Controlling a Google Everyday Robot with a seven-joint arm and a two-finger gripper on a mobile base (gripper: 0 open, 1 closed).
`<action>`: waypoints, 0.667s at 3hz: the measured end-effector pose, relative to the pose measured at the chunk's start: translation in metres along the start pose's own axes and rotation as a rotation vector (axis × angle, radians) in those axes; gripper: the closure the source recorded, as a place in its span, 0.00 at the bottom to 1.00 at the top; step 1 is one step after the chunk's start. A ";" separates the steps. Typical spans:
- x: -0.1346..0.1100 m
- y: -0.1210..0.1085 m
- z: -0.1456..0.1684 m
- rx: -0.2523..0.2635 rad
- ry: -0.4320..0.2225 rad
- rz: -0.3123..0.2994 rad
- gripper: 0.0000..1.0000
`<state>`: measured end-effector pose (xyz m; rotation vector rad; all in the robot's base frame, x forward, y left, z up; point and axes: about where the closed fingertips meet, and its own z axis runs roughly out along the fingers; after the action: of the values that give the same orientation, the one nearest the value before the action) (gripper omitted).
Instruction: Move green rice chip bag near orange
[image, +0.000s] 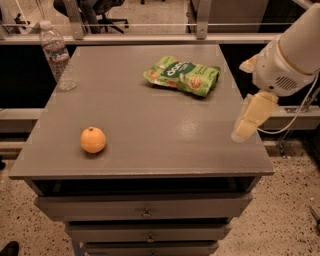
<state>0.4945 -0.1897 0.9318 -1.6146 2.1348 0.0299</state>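
Toward far right corner, green rice chip bag (182, 75) being seen; orange (93, 139) near front left corner; gripper (241, 131) being held at right edge, fully open.

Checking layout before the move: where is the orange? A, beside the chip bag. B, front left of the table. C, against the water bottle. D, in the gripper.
B: the orange lies alone at front left, the green rice chip bag at back right, the gripper by the right edge.
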 end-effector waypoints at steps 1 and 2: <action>-0.031 -0.050 0.055 0.048 -0.141 0.031 0.00; -0.068 -0.094 0.092 0.096 -0.255 0.051 0.00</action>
<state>0.6258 -0.1304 0.8986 -1.4192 1.9506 0.1400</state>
